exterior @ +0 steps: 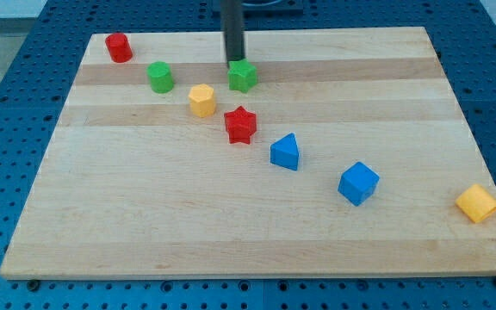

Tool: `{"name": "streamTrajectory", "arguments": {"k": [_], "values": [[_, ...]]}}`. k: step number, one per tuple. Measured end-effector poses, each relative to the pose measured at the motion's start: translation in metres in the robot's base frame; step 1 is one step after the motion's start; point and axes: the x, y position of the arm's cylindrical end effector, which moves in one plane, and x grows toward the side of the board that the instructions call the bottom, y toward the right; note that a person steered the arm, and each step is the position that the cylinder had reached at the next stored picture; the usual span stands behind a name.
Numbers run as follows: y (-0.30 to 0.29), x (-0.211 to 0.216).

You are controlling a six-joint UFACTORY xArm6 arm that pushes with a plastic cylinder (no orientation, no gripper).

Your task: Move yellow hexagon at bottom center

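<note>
The yellow hexagon (pixel 201 100) lies on the wooden board (pixel 145 207) in the upper middle-left. My tip (pixel 234 61) is at the top centre, just above and touching or nearly touching the green star (pixel 243 76). The tip is up and to the right of the yellow hexagon, apart from it. The green star lies between the tip and the red star (pixel 240 125).
A red cylinder-like block (pixel 118 47) sits at the top left, a green cylinder-like block (pixel 160 77) left of the yellow hexagon. A blue triangular block (pixel 286 152), a blue cube (pixel 357 183) and a yellow cube (pixel 476 203) run toward the lower right.
</note>
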Motion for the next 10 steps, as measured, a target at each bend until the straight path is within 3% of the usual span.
{"name": "streamTrajectory", "arguments": {"k": [2,3,4,5,6,7,8,10], "values": [[-0.071,0.036],[-0.097,0.015],[-0.023,-0.027],[0.021,0.022],[-0.014,0.061],[-0.060,0.080],[-0.064,0.063],[-0.152,0.119]]}}
